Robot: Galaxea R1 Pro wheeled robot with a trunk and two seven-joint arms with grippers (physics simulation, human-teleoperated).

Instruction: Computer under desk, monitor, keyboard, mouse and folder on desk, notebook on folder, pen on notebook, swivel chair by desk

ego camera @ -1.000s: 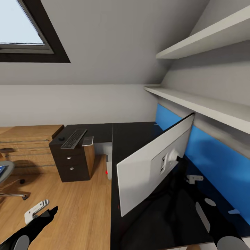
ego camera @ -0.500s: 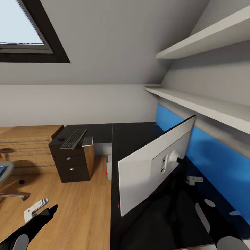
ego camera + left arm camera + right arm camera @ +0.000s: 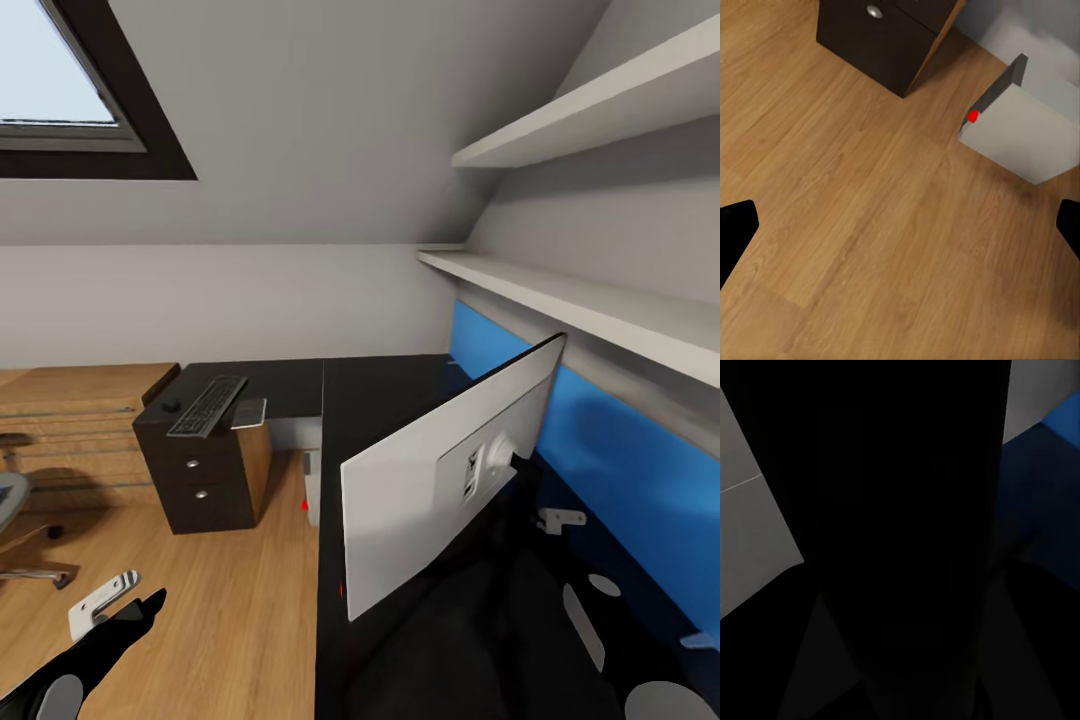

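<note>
The monitor (image 3: 430,480) stands tilted on the black desk (image 3: 380,390), its white back towards me. My right gripper (image 3: 548,520) reaches in behind it, and in the right wrist view its dark fingers press on the black stem (image 3: 900,510). The keyboard (image 3: 207,405) and the small mouse (image 3: 171,406) lie on a dark drawer cabinet (image 3: 205,480). The grey computer (image 3: 312,490) (image 3: 1027,139) stands under the desk with a red light on. My left gripper (image 3: 128,598) (image 3: 900,232) hangs open over the wood floor. The swivel chair (image 3: 15,505) is cut off at the left edge.
A small grey flat pad (image 3: 248,411) lies beside the keyboard. The blue back panel (image 3: 610,450) and two white shelves (image 3: 560,300) run along the desk's right side. A low wood cabinet (image 3: 70,400) stands behind the chair. Wood floor (image 3: 220,620) lies left of the desk.
The monitor has turned slightly, its near edge shifting right. The view has since moved a little forward, so the cabinet and chair sit further left. The left arm has not moved.
</note>
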